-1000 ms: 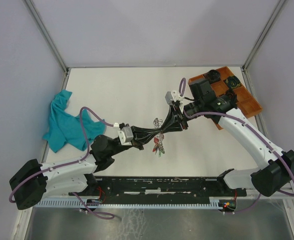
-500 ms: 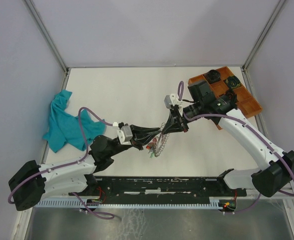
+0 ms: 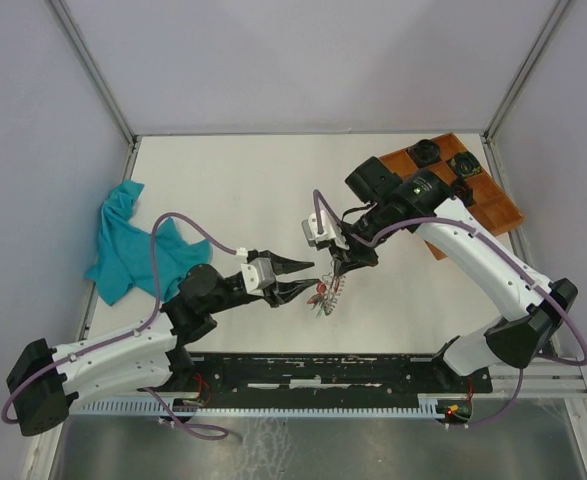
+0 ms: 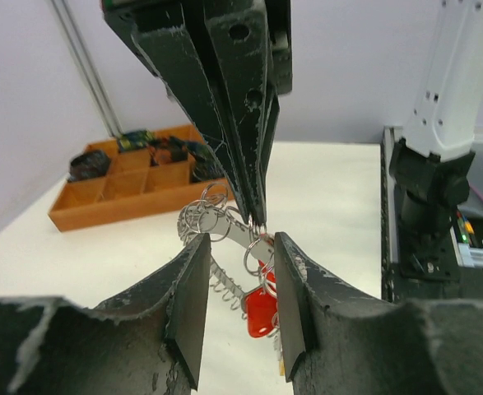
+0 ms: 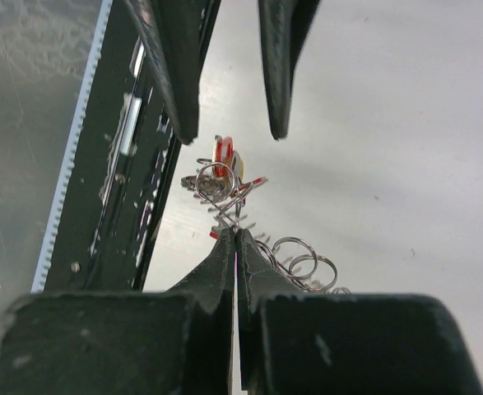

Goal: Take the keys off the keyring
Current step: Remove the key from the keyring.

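Note:
The keyring (image 3: 330,291), a coil of springy silver wire, hangs above the table with the keys (image 3: 319,298) bunched on it. My right gripper (image 3: 336,272) comes down from above and is shut on the keyring (image 5: 262,244) at its top. In the right wrist view its fingertips (image 5: 228,240) pinch the wire, and loose small rings (image 5: 304,260) hang beside them. A key with a red tag (image 4: 260,311) dangles between the fingers of my left gripper (image 4: 239,245). That gripper is open and nothing clearly touches its pads (image 4: 190,306). In the top view the left gripper (image 3: 313,276) reaches in from the left.
An orange compartment tray (image 3: 492,201) with dark parts sits at the back right, the same tray (image 4: 76,202) showing in the left wrist view. A teal cloth (image 3: 131,243) lies at the left edge. A black rail (image 3: 323,371) runs along the near edge.
My left gripper has let go and opened, and its arm has stretched towards the bunch. The right gripper closed on the keyring and swung left and nearer with it.

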